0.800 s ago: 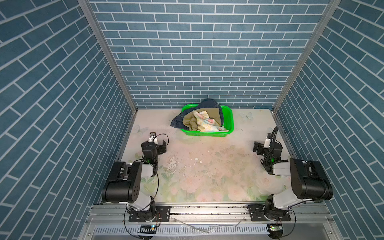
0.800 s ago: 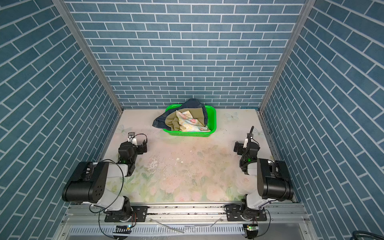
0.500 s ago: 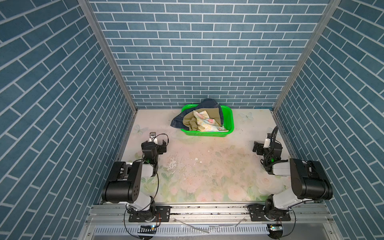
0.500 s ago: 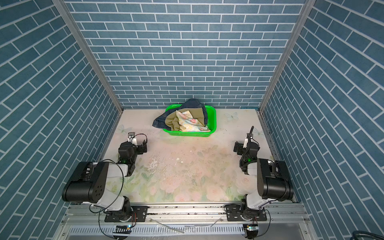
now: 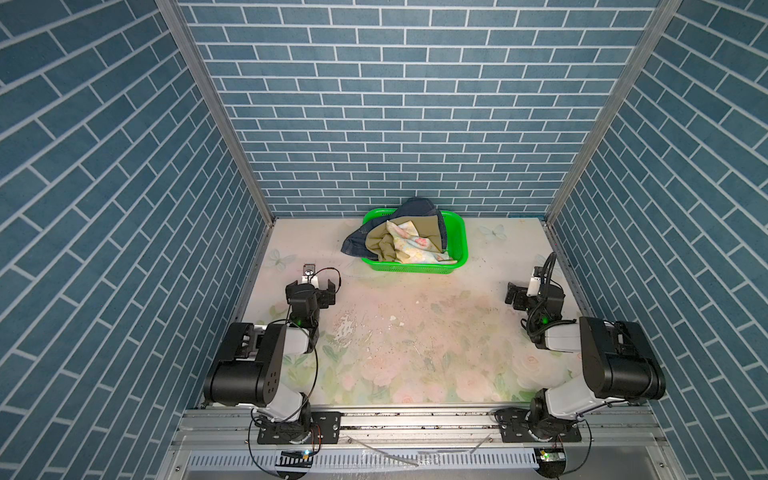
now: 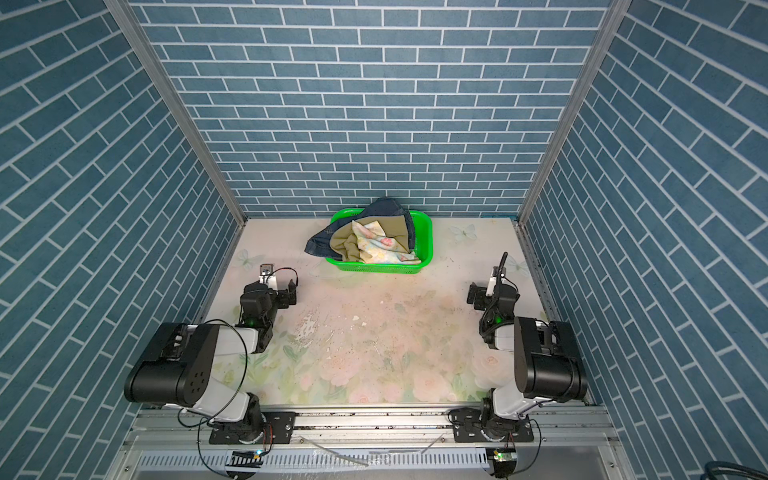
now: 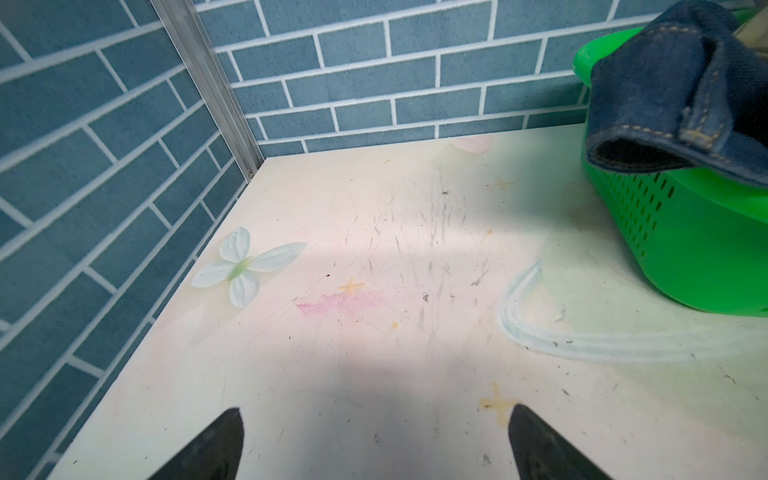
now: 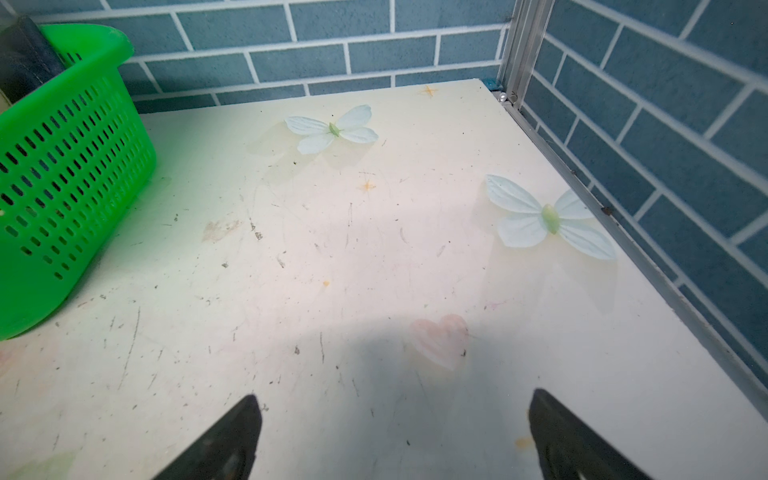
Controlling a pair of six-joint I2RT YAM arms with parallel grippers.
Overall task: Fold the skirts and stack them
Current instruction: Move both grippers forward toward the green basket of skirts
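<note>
Nothing has moved: left pincer (image 7: pixel 376 415) and right pincer (image 8: pixel 394 397) gape empty, well apart from the skirts (image 5: pixel 409 241) in the basket (image 5: pixel 411 268).

In both top views the khaki skirt (image 5: pixel 380 246) vanishes under the floral skirt (image 5: pixel 411 243), and how far the denim skirt (image 5: pixel 415 208) runs beneath both cannot be told; the cloth hides the floor and the far-left rim of the green basket (image 5: pixel 460 237). The left wrist view cuts denim and basket off at its edge, and shows only the fingertips of the left gripper (image 7: pixel 376 413). The right gripper (image 8: pixel 395 401) is cropped likewise in its wrist view, where the basket is cut off too and the denim is only a dark corner sliver
</note>
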